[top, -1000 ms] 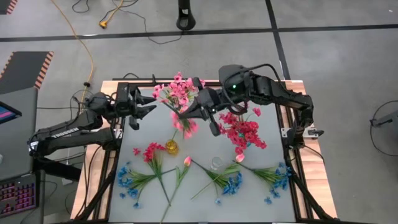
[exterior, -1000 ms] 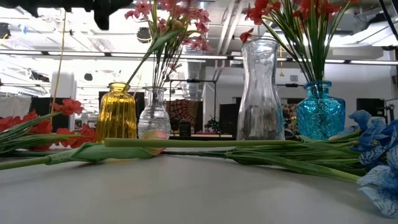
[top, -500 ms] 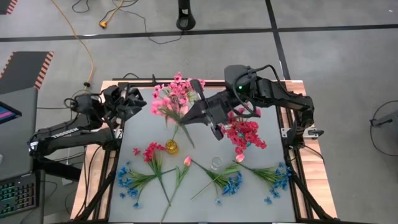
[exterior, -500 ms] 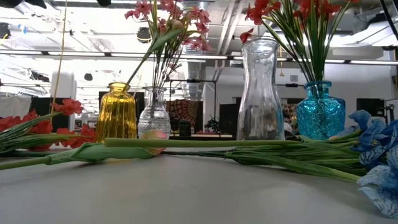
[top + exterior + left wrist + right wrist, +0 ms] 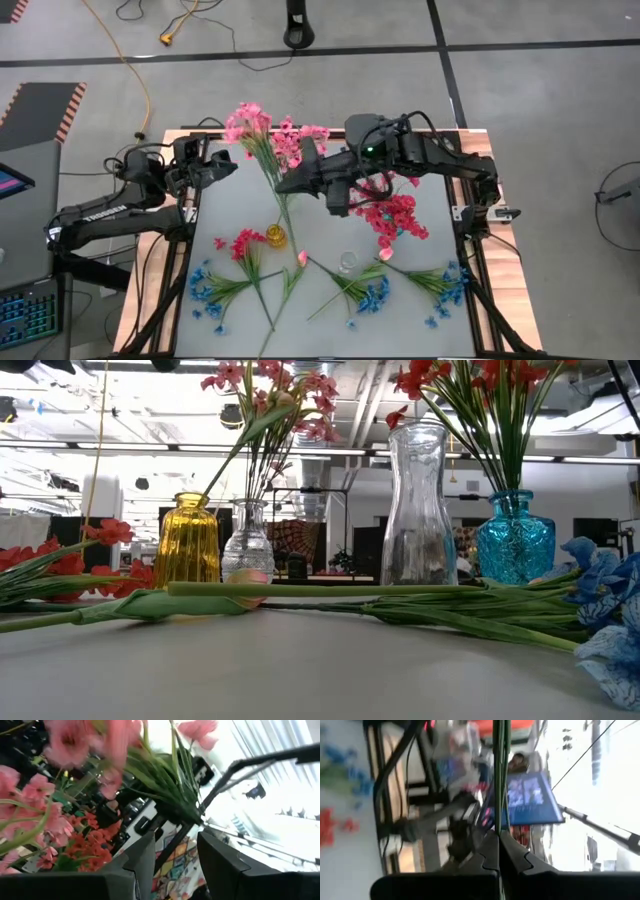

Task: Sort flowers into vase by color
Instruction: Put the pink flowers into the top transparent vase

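Right gripper (image 5: 284, 186), above the middle of the tabletop's (image 5: 232, 210) far half: jaws clamped on the stems of a light pink bunch (image 5: 250, 130). In the right wrist view the green stems (image 5: 499, 775) run straight out from between the closed fingers (image 5: 487, 852). The bunch's long axis runs obliquely: blossoms toward the far left corner, stem ends trailing down toward the yellow vase (image 5: 276, 237), which stands left of centre and nearer the front than the gripper. The stem tips appear to lie just beside, or over, that vase's mouth; the high view does not settle whether they are inside it. The coming move therefore probably depends on bringing the stems upright over a vase mouth.

Left gripper (image 5: 222, 166), at the far left edge: jaws apart, holding nothing, with the pink blossoms (image 5: 75, 750) close before it. It is the nearer arm to the blossom end.

Red flowers (image 5: 395, 215) stand bunched toward the right edge. Blue sprigs (image 5: 212, 290) and other stems lie along the front edge.
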Robot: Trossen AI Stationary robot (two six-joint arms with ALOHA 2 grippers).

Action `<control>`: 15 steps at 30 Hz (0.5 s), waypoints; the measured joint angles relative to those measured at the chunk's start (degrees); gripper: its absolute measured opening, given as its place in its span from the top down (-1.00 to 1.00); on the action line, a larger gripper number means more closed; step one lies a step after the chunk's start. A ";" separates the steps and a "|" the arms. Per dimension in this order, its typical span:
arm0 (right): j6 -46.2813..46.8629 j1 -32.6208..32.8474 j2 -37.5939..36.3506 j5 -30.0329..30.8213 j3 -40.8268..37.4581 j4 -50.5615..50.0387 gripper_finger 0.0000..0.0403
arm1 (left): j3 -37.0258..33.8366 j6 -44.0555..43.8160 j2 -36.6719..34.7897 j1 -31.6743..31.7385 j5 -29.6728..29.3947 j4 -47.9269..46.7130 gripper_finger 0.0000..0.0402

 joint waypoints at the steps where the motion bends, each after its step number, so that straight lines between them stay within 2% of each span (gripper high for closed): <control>1: -0.73 -0.01 0.13 0.69 -0.01 -0.16 0.89 | 0.00 -0.50 0.17 -0.02 -0.86 0.02 0.33; 8: -9.41 -0.36 3.43 2.66 0.03 0.12 0.89 | 0.00 -0.64 3.57 -2.96 -9.84 0.72 0.33; 15: -16.40 0.16 5.62 6.62 -0.03 1.91 0.89 | -0.04 0.72 7.83 -6.15 -12.78 6.04 0.33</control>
